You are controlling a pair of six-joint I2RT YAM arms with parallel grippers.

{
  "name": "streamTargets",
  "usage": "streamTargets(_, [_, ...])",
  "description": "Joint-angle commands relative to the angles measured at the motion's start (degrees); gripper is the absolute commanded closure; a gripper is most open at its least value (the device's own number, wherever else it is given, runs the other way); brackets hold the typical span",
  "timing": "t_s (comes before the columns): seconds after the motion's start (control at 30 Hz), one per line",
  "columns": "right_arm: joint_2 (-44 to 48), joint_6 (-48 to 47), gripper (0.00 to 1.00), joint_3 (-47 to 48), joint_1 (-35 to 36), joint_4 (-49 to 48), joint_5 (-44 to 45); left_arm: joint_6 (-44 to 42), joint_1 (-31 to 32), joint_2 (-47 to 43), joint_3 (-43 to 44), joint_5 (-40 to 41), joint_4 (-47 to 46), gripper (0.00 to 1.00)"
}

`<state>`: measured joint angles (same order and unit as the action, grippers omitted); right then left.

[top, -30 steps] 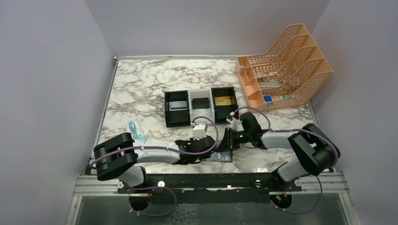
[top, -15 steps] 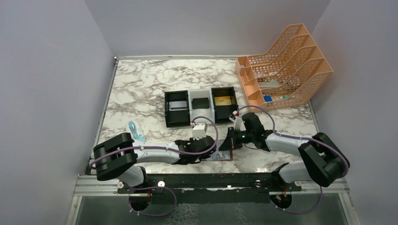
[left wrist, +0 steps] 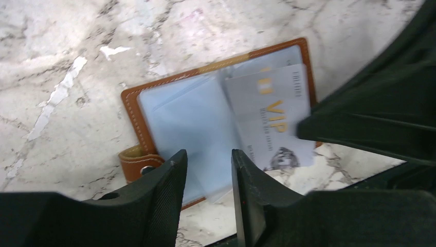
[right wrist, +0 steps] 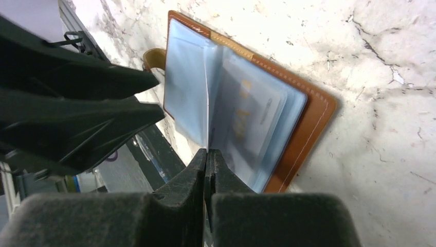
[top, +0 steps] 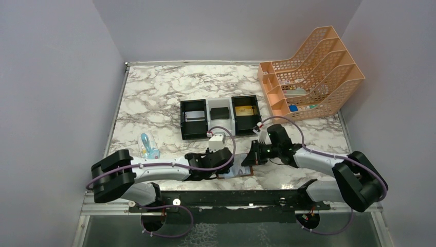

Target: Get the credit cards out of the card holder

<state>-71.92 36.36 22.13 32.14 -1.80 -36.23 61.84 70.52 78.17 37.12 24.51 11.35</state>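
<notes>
The card holder (top: 242,170) lies open near the table's front edge, brown leather rim (left wrist: 131,110) around pale blue pockets (right wrist: 187,87). A pale grey credit card (left wrist: 267,118) with gold VIP lettering sticks out of its right half. My right gripper (top: 251,160) is shut (right wrist: 206,154) on a thin pale edge rising from the holder, which looks like this card. My left gripper (top: 228,163) hovers open (left wrist: 208,164) over the holder's left page and snap tab, with nothing between its fingers.
A black-and-white three-compartment tray (top: 181,121) stands behind the holder, with a grey card, a black block and a gold card inside. An orange file rack (top: 313,72) fills the back right. A small bluish object (top: 149,144) lies at the left. The metal base rail (top: 231,198) runs just below the holder.
My right gripper has shut at the holder's right side. My left gripper has opened wider and its arm has drawn back to the left.
</notes>
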Motion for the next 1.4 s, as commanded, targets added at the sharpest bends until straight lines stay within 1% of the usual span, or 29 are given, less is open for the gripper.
streamTargets(0.0, [-4.9, 0.8, 0.99, 0.5, -0.3, -5.2, -4.7, -4.9, 0.7, -2.0, 3.0, -1.9, -3.3, 0.59])
streamTargets(0.07, [-6.7, 1.1, 0.99, 0.9, -0.3, -6.4, -5.1, -5.7, 0.7, -1.0, 2.6, -3.5, -7.0, 0.59])
streamTargets(0.13, [-7.8, 1.4, 0.99, 1.2, -0.3, -7.3, -5.2, -5.4, 0.8, 0.6, 1.7, -4.4, -9.6, 0.62])
streamTargets(0.2, [-8.2, 1.8, 0.99, 1.4, -0.3, -8.1, -5.0, -4.3, 0.8, 2.7, 1.4, -4.2, -9.8, 0.68])
streamTargets(0.27, [-8.3, 1.9, 0.99, 1.6, -0.3, -8.1, -4.6, -2.1, 0.8, 4.4, 1.6, -2.3, -7.4, 0.75])
streamTargets(0.33, [-8.5, 1.7, 0.98, 1.9, -0.3, -7.7, -4.4, -1.0, 0.9, 5.3, 1.1, -0.9, -6.8, 0.77])
streamTargets(0.47, [-9.1, 1.6, 0.97, 2.0, -0.3, -8.3, -5.6, -0.6, 0.9, 6.2, 0.4, -0.8, -6.9, 0.8])
streamTargets(0.53, [-9.5, 1.5, 0.95, 1.9, -0.3, -8.9, -6.3, -0.6, 1.0, 6.7, 0.2, -1.1, -7.0, 0.81])
streamTargets(0.7, [-11.8, 0.8, 0.84, 2.4, -0.4, -10.6, -8.4, -0.1, 1.0, 8.2, -0.9, -1.6, -6.8, 0.85])
streamTargets(1.17, [-17.1, 1.5, 0.83, 4.4, -0.1, -13.3, -9.6, 0.8, 1.0, 6.2, -2.6, -0.6, -6.6, 0.85])
streamTargets(1.37, [-17.4, 0.8, 0.86, 4.5, 0.8, -12.2, -8.1, 0.8, 0.9, 5.8, -2.6, -0.5, -6.6, 0.85])
